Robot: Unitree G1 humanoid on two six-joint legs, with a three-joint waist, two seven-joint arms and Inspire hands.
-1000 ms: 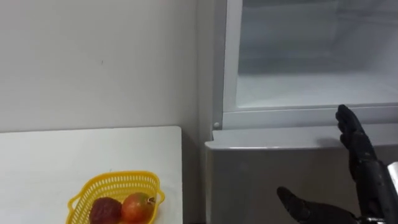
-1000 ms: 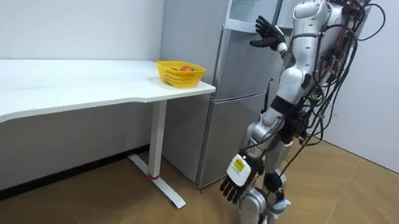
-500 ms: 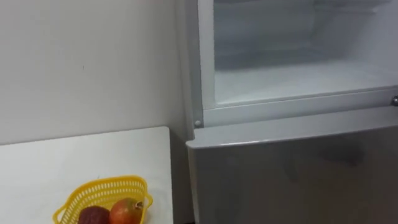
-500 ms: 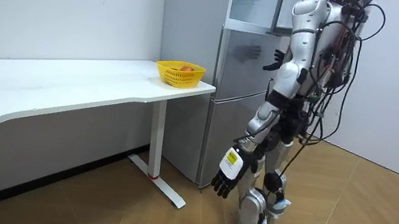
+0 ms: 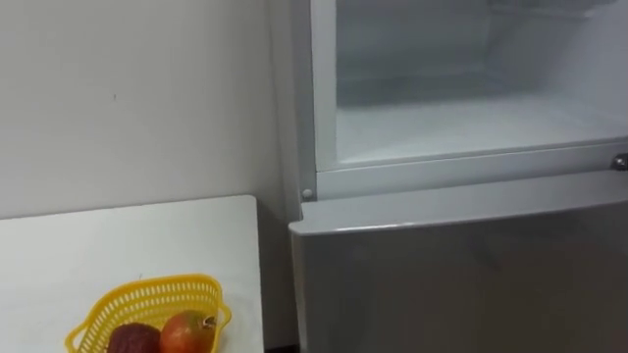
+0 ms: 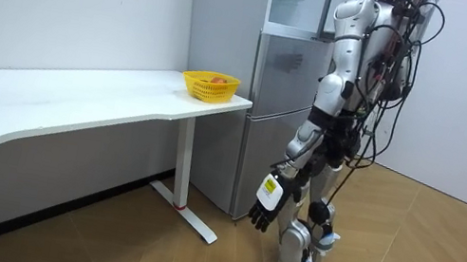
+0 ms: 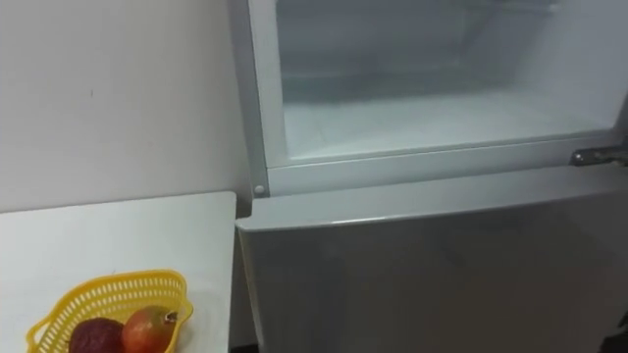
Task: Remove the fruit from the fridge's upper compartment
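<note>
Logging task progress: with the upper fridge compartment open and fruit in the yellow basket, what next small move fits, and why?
Probably raise a hand and close the upper compartment. What shows of it looks bare, two fruits lie in the yellow basket on the table, and the left hand hangs empty beside the robot's leg.

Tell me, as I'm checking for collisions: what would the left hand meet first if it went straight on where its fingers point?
The left hand hangs at the robot's side, fingers relaxed and pointing down. Straight on it would probably meet the wooden floor first; nothing shows between, though depth is unclear.
</note>
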